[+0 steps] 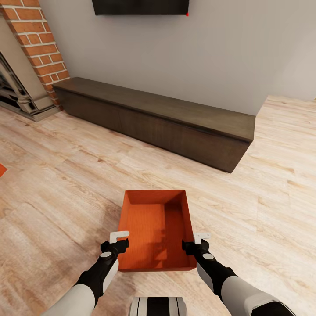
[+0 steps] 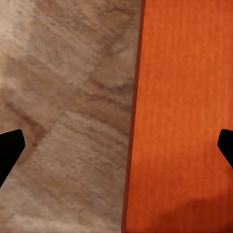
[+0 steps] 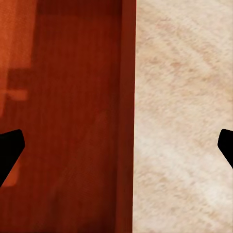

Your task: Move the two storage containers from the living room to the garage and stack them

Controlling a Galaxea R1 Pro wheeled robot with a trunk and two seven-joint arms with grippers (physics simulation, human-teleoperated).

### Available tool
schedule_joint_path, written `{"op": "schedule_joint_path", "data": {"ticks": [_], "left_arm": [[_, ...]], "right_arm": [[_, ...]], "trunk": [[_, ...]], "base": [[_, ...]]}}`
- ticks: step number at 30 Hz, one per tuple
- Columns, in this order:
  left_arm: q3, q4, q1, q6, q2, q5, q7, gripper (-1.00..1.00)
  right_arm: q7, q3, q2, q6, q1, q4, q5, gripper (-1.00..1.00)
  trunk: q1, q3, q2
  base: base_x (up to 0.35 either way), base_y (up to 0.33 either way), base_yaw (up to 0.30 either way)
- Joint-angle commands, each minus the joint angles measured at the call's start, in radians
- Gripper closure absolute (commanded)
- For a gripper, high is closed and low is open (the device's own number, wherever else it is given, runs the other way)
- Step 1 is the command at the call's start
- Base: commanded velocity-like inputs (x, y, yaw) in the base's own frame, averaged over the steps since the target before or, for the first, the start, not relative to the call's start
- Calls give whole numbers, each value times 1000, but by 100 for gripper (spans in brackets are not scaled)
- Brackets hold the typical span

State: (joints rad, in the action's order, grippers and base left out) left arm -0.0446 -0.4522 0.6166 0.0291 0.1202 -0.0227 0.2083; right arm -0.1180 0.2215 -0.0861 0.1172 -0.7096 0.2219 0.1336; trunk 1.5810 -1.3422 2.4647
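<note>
One orange-red storage container (image 1: 156, 228) lies open-topped on the pale wood-plank living room floor (image 1: 66, 206), just ahead of me. My left gripper (image 1: 119, 239) hangs over its left wall, and in the left wrist view the gripper (image 2: 116, 145) stands open astride that wall, with the ribbed container (image 2: 184, 107) on one side. My right gripper (image 1: 199, 240) hangs over the right wall; it (image 3: 116, 145) is likewise open, with the container (image 3: 73, 121) on one side and floor on the other. A small orange-red corner (image 1: 2, 169) shows at the left edge; I cannot tell what it is.
The long low dark-brown bench (image 1: 166, 118) runs along the grey wall ahead. The red-brick fireplace (image 1: 39, 44) with its dark metal surround stands at the far left. The black wall TV (image 1: 140, 6) hangs above the bench. Open floor lies to the right.
</note>
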Motion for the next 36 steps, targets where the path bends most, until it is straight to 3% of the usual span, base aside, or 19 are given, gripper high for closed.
{"op": "schedule_joint_path", "data": {"ticks": [1, 15, 16, 23, 36], "left_arm": [[-5, -1, 0, 3, 1, -2, 0, -100], [-5, 6, 0, 4, 1, 1, 0, -100], [-7, 8, 0, 6, 1, 2, 0, 100], [-7, 53, 0, 8, 1, 0, 0, 100], [-9, 49, 0, 3, 2, -2, 0, 100]], "right_arm": [[-5, 9, 0, 4, -1, -1, 11, -100], [-5, 9, 0, 3, -1, -4, 11, -100], [-8, 9, 0, 3, -1, -4, 11, 100], [-14, 9, -1, 4, -1, -14, 11, 100], [-14, 9, 0, 19, -1, -16, 11, 100]], "trunk": [[0, -1, 0], [0, -1, 0], [0, -1, 0], [0, -1, 0], [0, -1, 0]], "base": [[0, 0, 0], [0, 0, 0], [0, 0, 0], [0, 0, 0], [0, 0, 0]]}}
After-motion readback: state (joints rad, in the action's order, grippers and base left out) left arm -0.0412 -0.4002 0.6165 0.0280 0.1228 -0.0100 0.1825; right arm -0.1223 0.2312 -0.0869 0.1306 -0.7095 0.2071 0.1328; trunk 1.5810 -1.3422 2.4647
